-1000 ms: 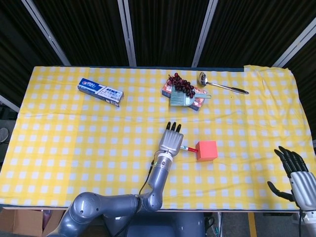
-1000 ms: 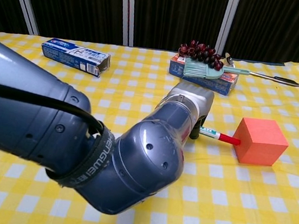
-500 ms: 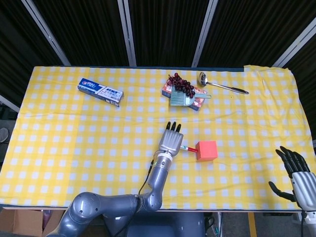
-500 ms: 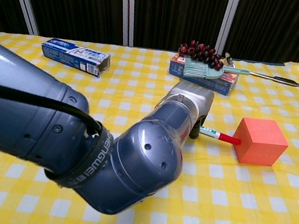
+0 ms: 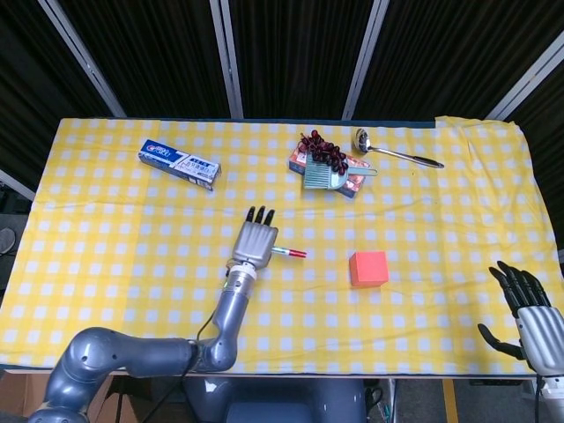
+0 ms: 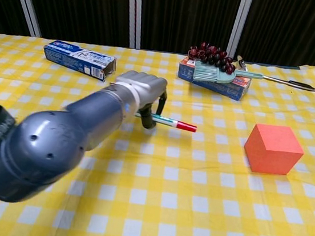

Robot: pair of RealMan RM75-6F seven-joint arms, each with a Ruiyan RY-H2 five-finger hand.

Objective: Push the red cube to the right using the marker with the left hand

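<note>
The red cube (image 5: 368, 268) (image 6: 273, 148) sits on the yellow checked cloth, right of centre. My left hand (image 5: 255, 242) (image 6: 142, 91) is well to its left and holds the marker (image 5: 289, 253) (image 6: 171, 122), whose red cap points right toward the cube. A clear gap of cloth lies between the marker tip and the cube. My right hand (image 5: 527, 309) hangs off the table's right front corner with fingers spread and nothing in it.
A blue toothpaste box (image 5: 179, 164) (image 6: 79, 59) lies at the back left. A box with a green brush and dark grapes (image 5: 329, 167) (image 6: 216, 73) sits at the back centre, a metal ladle (image 5: 396, 152) (image 6: 277, 80) beside it.
My left hand has pulled the marker away to the left, off the cube's left face. The cube has stayed where it was. The right hand has not moved.
</note>
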